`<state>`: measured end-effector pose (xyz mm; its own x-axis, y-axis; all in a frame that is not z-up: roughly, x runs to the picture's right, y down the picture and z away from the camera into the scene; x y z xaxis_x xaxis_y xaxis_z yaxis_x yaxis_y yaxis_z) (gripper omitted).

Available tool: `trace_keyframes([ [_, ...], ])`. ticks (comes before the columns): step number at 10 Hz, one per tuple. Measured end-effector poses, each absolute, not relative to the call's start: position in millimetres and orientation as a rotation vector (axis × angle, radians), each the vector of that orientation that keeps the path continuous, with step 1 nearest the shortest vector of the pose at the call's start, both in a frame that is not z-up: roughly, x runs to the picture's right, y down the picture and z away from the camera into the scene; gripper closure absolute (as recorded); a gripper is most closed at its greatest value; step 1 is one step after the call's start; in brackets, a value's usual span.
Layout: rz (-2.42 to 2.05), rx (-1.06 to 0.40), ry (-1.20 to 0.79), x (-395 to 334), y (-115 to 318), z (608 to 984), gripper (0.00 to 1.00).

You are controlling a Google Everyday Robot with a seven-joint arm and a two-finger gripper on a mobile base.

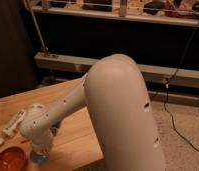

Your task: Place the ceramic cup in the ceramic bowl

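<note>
The light-blue ceramic cup (38, 158) is held over the wooden table (78, 135) near its front edge; only its lower part shows. My gripper (40, 149) holds the cup from above, at the end of the white arm (113, 105). The orange-red ceramic bowl (9, 159) sits just left of the cup at the bottom left corner, close to it but apart.
A white bottle-like object (11, 127) lies on the table's left side, behind the bowl. A small orange tip (25, 142) shows beside the wrist. The arm's big elbow fills the middle. A metal rail and shelf (158, 75) run behind, and a cable (173, 115) lies on the floor at the right.
</note>
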<state>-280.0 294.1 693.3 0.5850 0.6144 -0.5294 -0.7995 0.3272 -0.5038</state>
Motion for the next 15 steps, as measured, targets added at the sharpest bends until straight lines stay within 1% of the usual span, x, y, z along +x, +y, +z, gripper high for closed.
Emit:
trace_keyframes([
  [2,0.915,-0.809,0.243,-291,284,677,1.0],
  [5,0.858,-0.717,0.235,-298,257,655,1.0],
  [7,0.816,-0.672,0.235,-306,251,641,1.0],
  [9,0.789,-0.678,0.232,-320,257,632,1.0],
  [11,0.77,-0.726,0.203,-339,272,626,1.0],
  [15,0.756,-0.827,0.115,-368,301,634,1.0],
])
